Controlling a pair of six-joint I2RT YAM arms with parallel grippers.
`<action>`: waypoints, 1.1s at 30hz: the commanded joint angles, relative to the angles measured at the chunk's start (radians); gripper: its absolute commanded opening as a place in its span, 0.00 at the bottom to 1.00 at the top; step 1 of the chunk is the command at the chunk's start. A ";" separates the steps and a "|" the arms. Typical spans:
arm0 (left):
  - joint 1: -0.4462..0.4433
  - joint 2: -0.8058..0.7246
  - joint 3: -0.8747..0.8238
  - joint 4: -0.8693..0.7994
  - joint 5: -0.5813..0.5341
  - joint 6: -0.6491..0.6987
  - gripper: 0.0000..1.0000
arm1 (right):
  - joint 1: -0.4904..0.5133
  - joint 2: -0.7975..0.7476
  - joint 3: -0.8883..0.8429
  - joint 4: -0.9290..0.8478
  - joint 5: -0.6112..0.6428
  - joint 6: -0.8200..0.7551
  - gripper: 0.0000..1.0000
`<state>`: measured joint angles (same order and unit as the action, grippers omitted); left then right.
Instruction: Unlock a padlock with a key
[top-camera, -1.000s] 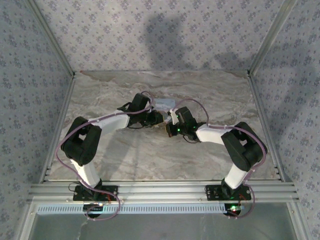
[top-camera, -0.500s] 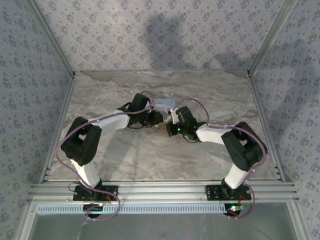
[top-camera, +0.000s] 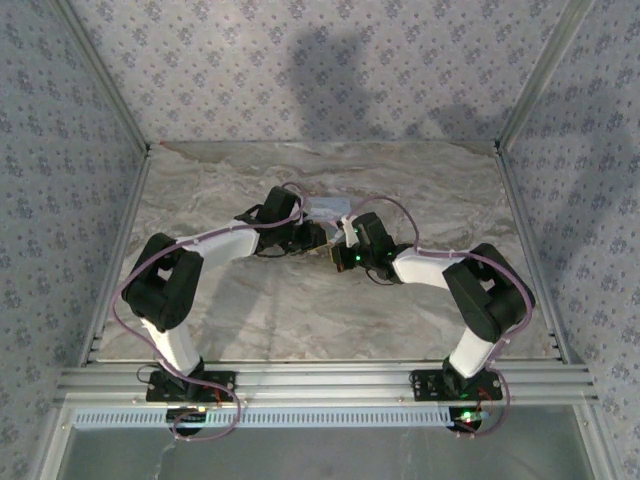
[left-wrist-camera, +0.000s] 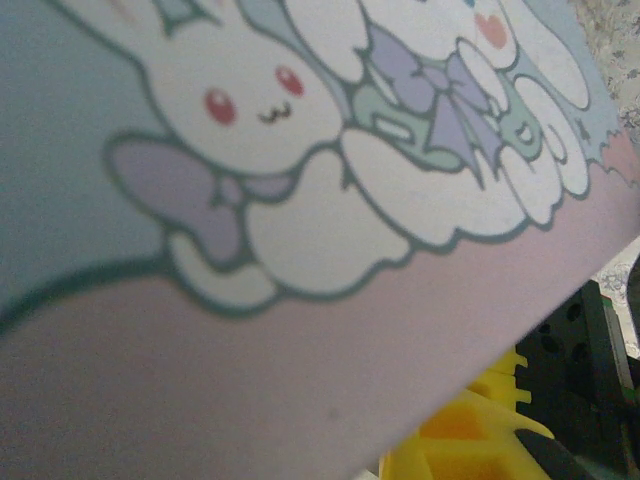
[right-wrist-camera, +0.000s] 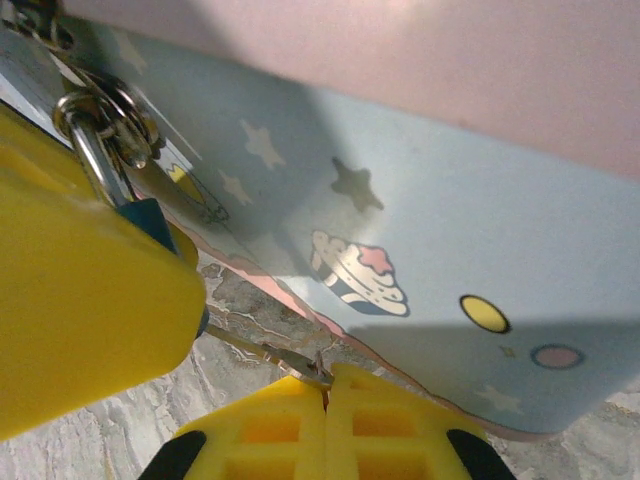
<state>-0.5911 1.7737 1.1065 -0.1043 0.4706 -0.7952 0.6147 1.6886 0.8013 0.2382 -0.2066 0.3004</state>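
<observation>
1. Right gripper: the 2 yellow fingers are pressed together with no gap between them, pinching the end of the key. The thin shaft runs up and left from the fingertips toward a yellow block.
2. Padlock: a corner of the blue body shows at the top edge of that block. The silver shackle rises above it, close against the side of the tin. Whether the key tip is in the lock cannot be told.
3. Left gripper: it meets the right gripper at mid-table, just beside the tin. Its wrist view shows 1 yellow finger under the tin's bunny lid. It is slightly open, most likely holding the padlock.
</observation>
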 joint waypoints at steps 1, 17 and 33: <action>-0.006 -0.003 0.005 0.044 0.007 0.000 0.21 | -0.005 -0.009 0.019 0.019 -0.019 0.017 0.00; -0.007 0.003 0.000 0.048 -0.001 -0.007 0.20 | 0.003 -0.002 0.032 0.039 -0.024 0.038 0.00; -0.009 0.007 0.001 0.045 -0.017 -0.008 0.20 | 0.023 0.006 0.033 0.069 -0.048 0.043 0.00</action>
<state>-0.5911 1.7744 1.1065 -0.1009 0.4515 -0.7986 0.6209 1.6894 0.8040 0.2546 -0.2237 0.3309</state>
